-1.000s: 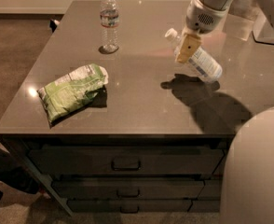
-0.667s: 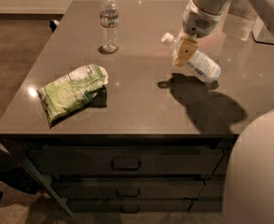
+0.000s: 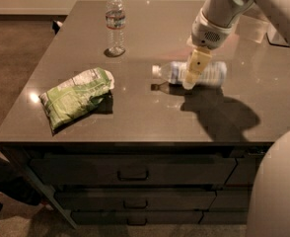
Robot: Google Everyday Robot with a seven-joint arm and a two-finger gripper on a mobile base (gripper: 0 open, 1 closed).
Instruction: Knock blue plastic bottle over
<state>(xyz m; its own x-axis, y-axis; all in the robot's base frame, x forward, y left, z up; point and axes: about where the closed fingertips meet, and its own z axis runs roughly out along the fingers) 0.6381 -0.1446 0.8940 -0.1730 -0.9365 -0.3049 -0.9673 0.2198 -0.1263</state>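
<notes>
fingers [image 3: 198, 65] are wide open, holding nothing; the gripper [image 3: 189, 83] sits at the blue plastic bottle [image 3: 215, 73], which lies flat on the table [image 3: 150, 120]. we'd lift straight up, not rolling it.

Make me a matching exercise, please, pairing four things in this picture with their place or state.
Things:
1. blue plastic bottle
2. slim clear bottle
3. green bag
4. gripper

Places or states:
A. standing upright at the far side of the table
B. lying flat near the front left corner
C. pointing down across the middle of the lying bottle
D. on its side, cap pointing left

Pairs: 1-D, 2-A, 3-B, 4-C.
</notes>
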